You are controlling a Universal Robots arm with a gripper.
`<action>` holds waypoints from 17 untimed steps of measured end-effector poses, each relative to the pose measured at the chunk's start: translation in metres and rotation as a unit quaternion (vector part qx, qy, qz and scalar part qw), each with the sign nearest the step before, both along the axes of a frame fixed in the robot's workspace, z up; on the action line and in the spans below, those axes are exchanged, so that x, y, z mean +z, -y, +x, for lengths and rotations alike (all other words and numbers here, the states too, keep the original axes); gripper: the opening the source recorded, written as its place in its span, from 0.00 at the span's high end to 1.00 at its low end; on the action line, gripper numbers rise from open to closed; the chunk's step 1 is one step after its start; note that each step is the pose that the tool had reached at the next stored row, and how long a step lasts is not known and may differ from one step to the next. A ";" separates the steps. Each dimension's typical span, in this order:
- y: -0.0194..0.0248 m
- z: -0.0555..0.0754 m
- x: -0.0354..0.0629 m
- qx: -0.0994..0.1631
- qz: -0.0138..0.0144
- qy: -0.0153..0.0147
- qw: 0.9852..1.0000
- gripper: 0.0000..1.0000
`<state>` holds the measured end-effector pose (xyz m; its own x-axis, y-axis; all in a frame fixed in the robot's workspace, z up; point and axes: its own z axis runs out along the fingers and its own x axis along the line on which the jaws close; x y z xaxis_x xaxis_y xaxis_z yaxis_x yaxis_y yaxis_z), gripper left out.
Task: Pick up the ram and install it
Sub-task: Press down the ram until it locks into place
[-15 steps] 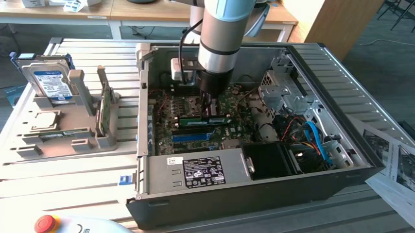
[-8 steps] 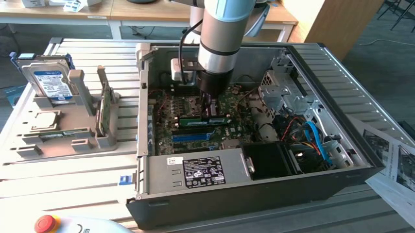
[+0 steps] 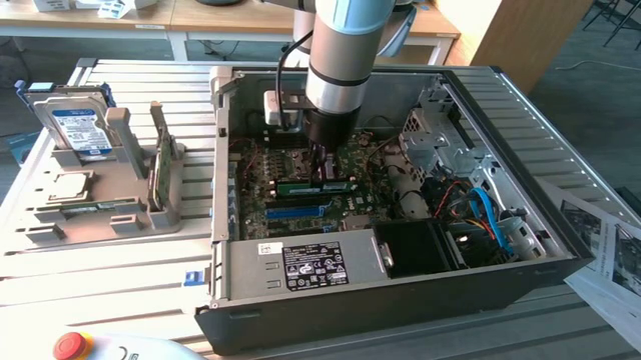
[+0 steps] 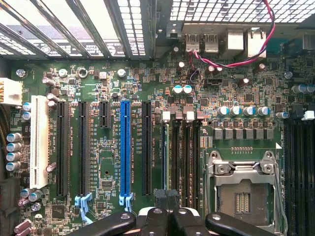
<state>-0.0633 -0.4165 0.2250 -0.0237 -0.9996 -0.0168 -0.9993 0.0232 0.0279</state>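
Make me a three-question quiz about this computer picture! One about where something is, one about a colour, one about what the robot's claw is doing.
1. Where is the gripper?
A. Inside the computer case, over the motherboard
B. Above the grey tray
C. Beside the red button

2. What colour is the long slot in the wrist view?
A. Red
B. Blue
C. Yellow

3. How are the gripper's fingers?
A. Wide open
B. Shut
C. Holding a hard drive

Answers: 1 A, the arm reaches down into the open case. 2 B, one slot stands out blue among black ones. 3 B, the fingertips press together over the memory slots.
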 end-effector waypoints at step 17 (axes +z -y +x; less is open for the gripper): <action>0.0000 0.000 -0.0009 0.000 0.000 0.000 1.000 0.89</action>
<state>-0.0634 -0.4165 0.2241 -0.0237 -0.9996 -0.0167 -0.9993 0.0232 0.0279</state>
